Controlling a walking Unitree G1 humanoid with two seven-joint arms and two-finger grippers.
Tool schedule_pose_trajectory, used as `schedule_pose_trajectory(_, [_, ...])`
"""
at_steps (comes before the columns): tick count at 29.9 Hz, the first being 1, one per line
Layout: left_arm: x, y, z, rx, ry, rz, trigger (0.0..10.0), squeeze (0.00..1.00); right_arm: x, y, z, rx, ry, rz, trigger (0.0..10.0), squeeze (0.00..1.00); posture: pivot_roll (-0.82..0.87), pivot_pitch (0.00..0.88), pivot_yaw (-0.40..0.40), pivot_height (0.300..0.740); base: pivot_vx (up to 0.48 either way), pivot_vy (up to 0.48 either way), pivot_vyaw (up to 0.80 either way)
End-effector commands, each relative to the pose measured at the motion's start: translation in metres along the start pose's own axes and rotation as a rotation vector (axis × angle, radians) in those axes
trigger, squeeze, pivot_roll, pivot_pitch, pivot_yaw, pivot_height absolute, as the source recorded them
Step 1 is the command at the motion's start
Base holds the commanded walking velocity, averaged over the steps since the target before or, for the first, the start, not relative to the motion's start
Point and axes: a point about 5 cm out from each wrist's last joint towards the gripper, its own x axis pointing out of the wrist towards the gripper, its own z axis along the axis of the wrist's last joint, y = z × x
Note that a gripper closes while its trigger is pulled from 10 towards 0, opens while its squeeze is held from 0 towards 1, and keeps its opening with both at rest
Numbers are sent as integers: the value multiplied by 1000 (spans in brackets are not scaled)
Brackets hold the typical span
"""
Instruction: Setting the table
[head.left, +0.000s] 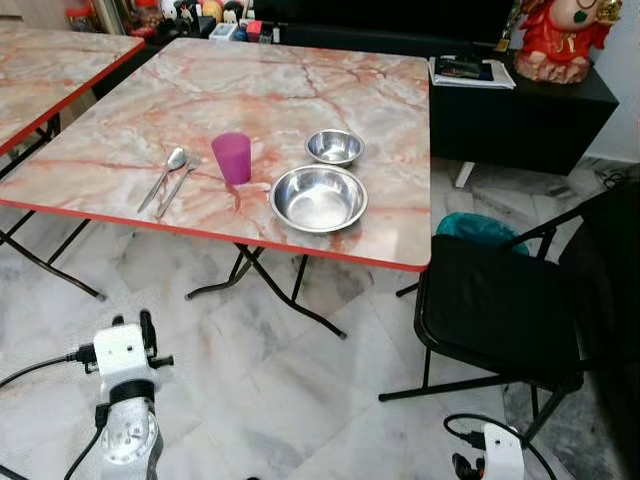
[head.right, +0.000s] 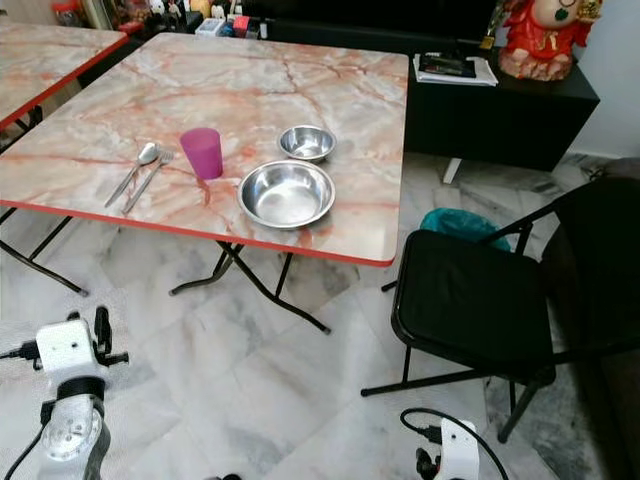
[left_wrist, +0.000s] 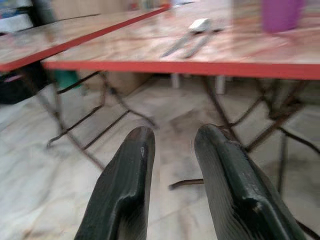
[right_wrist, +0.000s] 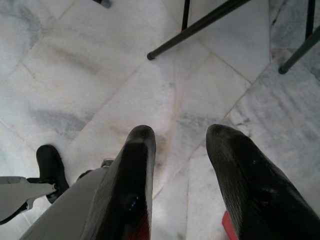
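- Marble-pattern worktop with red edge ahead of me; all tableware sits near its front edge.
- Large steel bowl closest to the edge, small steel bowl just behind it.
- Purple cup upright, left of the bowls; spoon and fork lie side by side left of the cup.
- Black folding chair to the right of the worktop, on the marble floor.
- My left gripper is at about worktop height, fingers apart, holding nothing.
- My right gripper points down at the floor, fingers spread, empty.
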Motion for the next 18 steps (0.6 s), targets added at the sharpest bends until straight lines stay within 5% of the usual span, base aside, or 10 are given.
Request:
schedule_pose_trajectory(1, [11, -11, 14, -16, -33, -69, 10000, 0, -1, -1, -2, 21, -3, -12, 10000, 0, -9, 121, -39, 740, 0, 0, 0])
schedule_pose_trajectory(5, [29, -22, 36, -38, -86, -122, 10000, 0, -1, -1, -2, 30, -9, -11, 10000, 0, -12, 121, -37, 740, 0, 0, 0])
schedule_pose_trajectory(13, [79, -39, 82, -234, -90, -206, 10000, 0, -1, -1, -2, 26, -3, -13, 10000, 0, -9, 120, -37, 740, 0, 0, 0])
schedule_pose_trajectory(18, [99, -42, 93, -232, -70, -251, 10000, 0, -1, 0, -3, 26, -3, -11, 10000, 0, -17, 120, -33, 740, 0, 0, 0])
